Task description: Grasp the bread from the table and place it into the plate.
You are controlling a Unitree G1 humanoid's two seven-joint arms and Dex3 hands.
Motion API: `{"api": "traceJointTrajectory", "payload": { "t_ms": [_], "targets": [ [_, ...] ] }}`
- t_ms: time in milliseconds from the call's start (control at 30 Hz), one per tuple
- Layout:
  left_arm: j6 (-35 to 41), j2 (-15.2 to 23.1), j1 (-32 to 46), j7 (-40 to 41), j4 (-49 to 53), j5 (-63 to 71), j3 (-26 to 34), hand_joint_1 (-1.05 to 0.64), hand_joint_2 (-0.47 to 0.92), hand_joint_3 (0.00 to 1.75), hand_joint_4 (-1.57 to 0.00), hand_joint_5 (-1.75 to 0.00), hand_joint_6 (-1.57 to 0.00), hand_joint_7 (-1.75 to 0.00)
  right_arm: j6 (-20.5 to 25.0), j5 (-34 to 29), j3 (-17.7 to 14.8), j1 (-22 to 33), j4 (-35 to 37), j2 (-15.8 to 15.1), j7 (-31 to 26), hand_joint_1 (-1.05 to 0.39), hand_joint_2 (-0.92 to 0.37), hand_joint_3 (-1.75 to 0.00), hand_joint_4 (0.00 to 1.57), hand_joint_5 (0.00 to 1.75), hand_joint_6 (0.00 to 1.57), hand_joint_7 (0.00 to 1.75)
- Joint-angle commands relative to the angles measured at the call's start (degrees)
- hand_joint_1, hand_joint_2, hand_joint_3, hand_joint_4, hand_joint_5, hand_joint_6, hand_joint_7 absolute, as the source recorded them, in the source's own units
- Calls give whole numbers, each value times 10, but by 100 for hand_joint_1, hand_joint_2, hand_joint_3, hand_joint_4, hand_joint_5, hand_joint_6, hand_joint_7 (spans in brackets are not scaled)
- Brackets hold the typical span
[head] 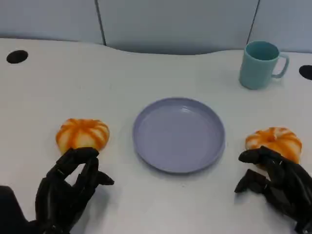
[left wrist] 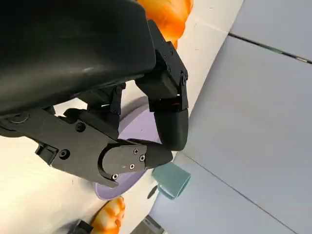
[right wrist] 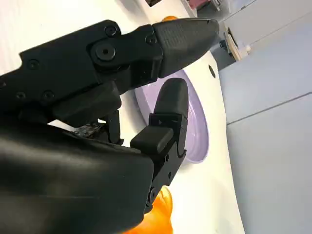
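Two orange-striped bread rolls lie on the white table beside a lavender plate (head: 180, 134), which holds nothing. The left bread (head: 83, 134) sits just beyond my left hand (head: 73, 187), whose fingers curl apart right in front of it without gripping it. The right bread (head: 274, 141) lies just beyond my right hand (head: 278, 183), which has its fingers spread and holds nothing. In the left wrist view my left hand (left wrist: 97, 97) hangs beside the plate (left wrist: 139, 127), with the left bread (left wrist: 168, 14) past its fingers. The right wrist view shows the right bread (right wrist: 161, 214) under my right hand (right wrist: 107, 97).
A teal mug (head: 261, 63) stands at the back right of the table. Black round holes (head: 17, 56) mark the table's far corners. A grey wall panel rises behind the table's curved far edge.
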Motion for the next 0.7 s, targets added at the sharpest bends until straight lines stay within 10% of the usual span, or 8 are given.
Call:
{"api": "traceJointTrajectory", "payload": {
  "t_ms": [33,700],
  "targets": [
    [-5,9,-1,0,-1,6,3,-37,72,53,-64,-161,-65,-119,7,-3,-1,9,3,-4,-5,-43,-92,-21,63,143,66,97],
    [-4,7,-1,-1,-1,9,5,-37,71,55,-64,-161,-64,-119,7,-3,-1,9,3,-4,-5,-43,-92,-21,63,143,66,96]
  ]
}}
